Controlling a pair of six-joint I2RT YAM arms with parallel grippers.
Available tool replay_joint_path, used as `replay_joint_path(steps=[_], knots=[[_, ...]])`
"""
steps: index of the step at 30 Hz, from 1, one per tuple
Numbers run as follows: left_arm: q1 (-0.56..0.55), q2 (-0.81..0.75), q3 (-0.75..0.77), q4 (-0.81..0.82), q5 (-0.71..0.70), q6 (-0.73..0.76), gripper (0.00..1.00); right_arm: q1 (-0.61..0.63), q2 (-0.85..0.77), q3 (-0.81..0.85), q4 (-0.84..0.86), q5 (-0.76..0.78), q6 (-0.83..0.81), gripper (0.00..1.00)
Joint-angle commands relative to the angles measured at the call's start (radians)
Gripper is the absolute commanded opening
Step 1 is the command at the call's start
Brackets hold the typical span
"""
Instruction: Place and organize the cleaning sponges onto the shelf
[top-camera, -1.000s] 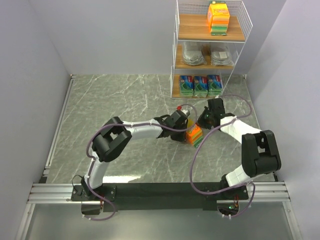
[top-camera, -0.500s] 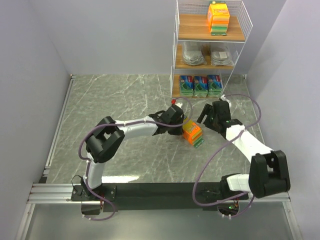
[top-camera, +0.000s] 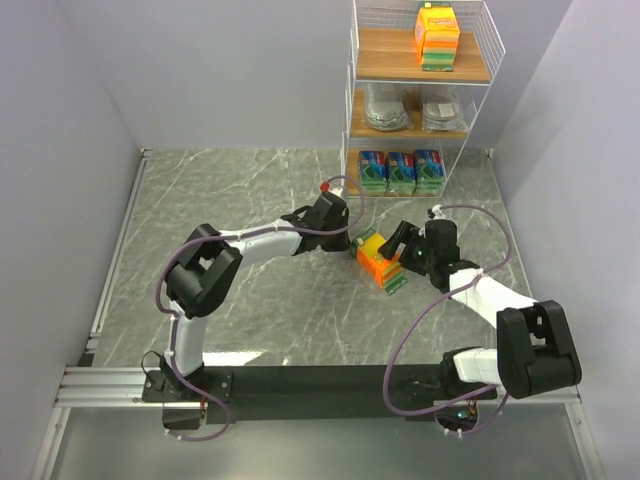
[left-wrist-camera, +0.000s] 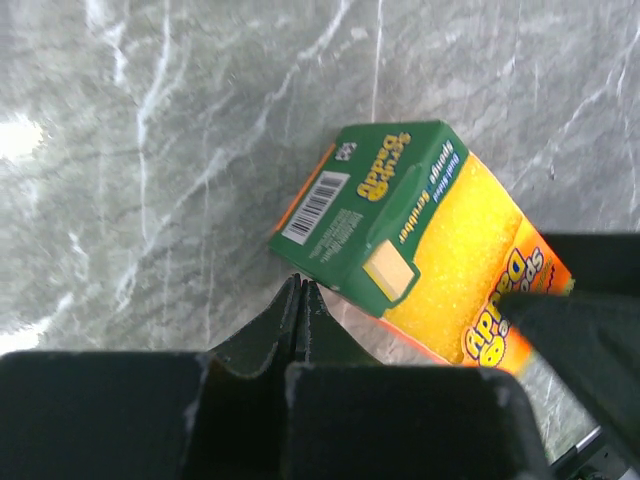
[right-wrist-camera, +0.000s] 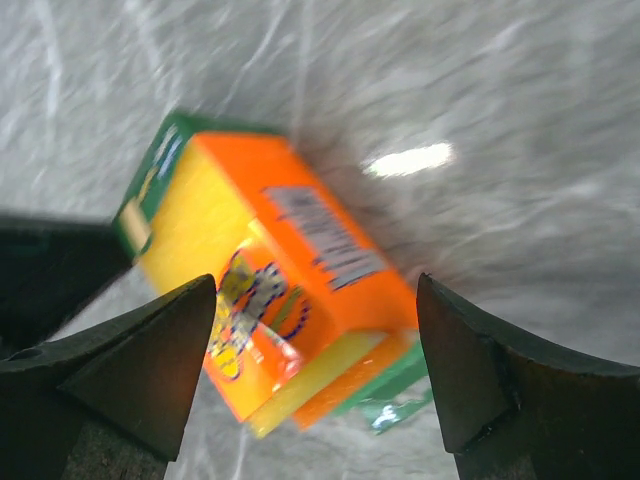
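Observation:
An orange cleaning sponge pack (top-camera: 376, 262) with a green end lies tilted on the marble table. My right gripper (top-camera: 392, 246) is open, and the pack (right-wrist-camera: 280, 290) sits between its spread fingers (right-wrist-camera: 160, 350) without contact. My left gripper (top-camera: 350, 238) is shut and empty, its tips (left-wrist-camera: 300, 288) just short of the pack's green end (left-wrist-camera: 375, 215). The shelf (top-camera: 385, 62) stands at the back right. It holds one orange pack (top-camera: 437, 35) on top, two silvery packs (top-camera: 387, 106) in the middle and three blue-and-green packs (top-camera: 400, 171) at the bottom.
Grey walls close in the table on the left, back and right. The right gripper's dark finger (left-wrist-camera: 590, 335) shows at the lower right of the left wrist view. The black mounting rail (top-camera: 320, 385) runs along the near edge.
My right gripper has opened to straddle the orange pack. My left arm has pulled back toward the upper left. The pack has shifted slightly left.

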Motion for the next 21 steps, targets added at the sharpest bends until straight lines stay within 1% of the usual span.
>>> replay_joint_path(steps=[1, 3, 5, 6, 11, 15, 17, 19, 21], knots=[[0.025, -0.021, 0.02, 0.04, 0.012, 0.001, 0.0, 0.006, 0.0, -0.025, 0.165, -0.158, 0.036, 0.88], [0.038, -0.052, -0.018, 0.052, 0.017, -0.005, 0.0, 0.008, 0.017, -0.028, 0.205, -0.231, 0.05, 0.88], [0.044, -0.096, -0.055, 0.058, 0.005, -0.011, 0.0, 0.017, 0.046, -0.012, 0.211, -0.256, 0.042, 0.88], [0.044, -0.113, -0.099, 0.072, -0.002, -0.014, 0.0, 0.023, 0.061, 0.001, 0.219, -0.267, 0.039, 0.88], [0.044, -0.211, -0.219, 0.112, 0.0, -0.048, 0.0, 0.071, 0.092, 0.054, 0.185, -0.252, -0.02, 0.88], [0.044, -0.285, -0.302, 0.119, -0.009, -0.057, 0.0, 0.153, 0.063, 0.081, 0.099, -0.119, -0.103, 0.89], [0.044, -0.329, -0.327, 0.126, -0.009, -0.06, 0.0, 0.198, 0.039, 0.065, 0.098, -0.001, -0.154, 0.92], [0.044, -0.355, -0.358, 0.126, -0.009, -0.065, 0.0, 0.254, 0.008, 0.028, 0.124, 0.07, -0.18, 0.94], [0.044, -0.395, -0.387, 0.124, -0.009, -0.07, 0.0, 0.282, 0.009, 0.012, 0.133, 0.134, -0.197, 0.95]])
